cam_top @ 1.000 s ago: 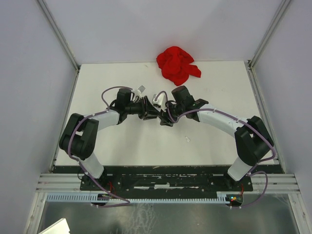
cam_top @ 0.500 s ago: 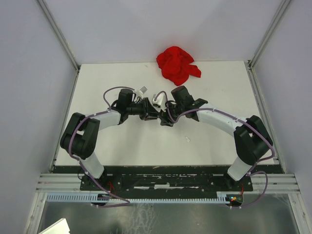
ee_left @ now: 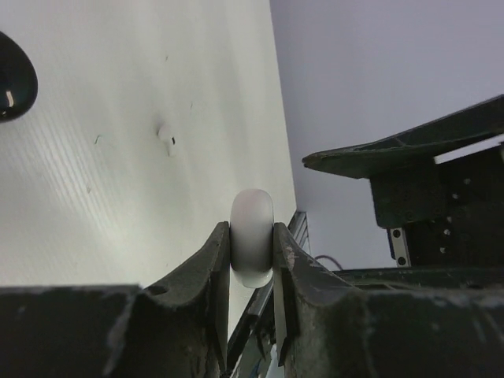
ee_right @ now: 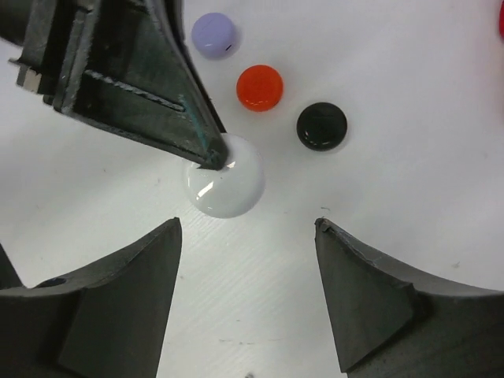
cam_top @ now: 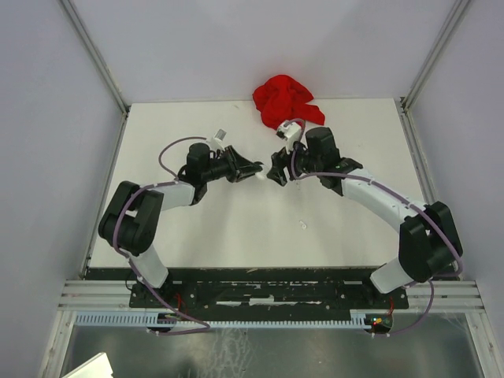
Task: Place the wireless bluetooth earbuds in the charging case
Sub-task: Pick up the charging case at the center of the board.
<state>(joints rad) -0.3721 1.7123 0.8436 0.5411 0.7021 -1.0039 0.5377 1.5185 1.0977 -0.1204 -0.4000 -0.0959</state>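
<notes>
Grey walls (cam_top: 47, 118) enclose a white tabletop (cam_top: 197, 228), with one crumpled red cloth (cam_top: 285, 104) at its far edge. Four round plastic discs show, one of each colour. Each looks like a smooth closed dome, so what they hold cannot be told. The glossy white round plastic disc (ee_right: 226, 187) is clamped by its two flat faces between the fingers of the left gripper (ee_left: 252, 236), which is closed tight on it near the middle of the table. Just beyond it a lilac disc (ee_right: 214, 35), a red disc (ee_right: 260, 87) and a black disc (ee_right: 321, 126) lie flat in a row, apart from one another. The right gripper (ee_right: 248, 228) faces the white disc with its jaws spread wide and nothing between them. One tiny white plastic bud (cam_top: 302, 226) lies alone on the bare table, nearer the arm bases and well apart from every disc.
</notes>
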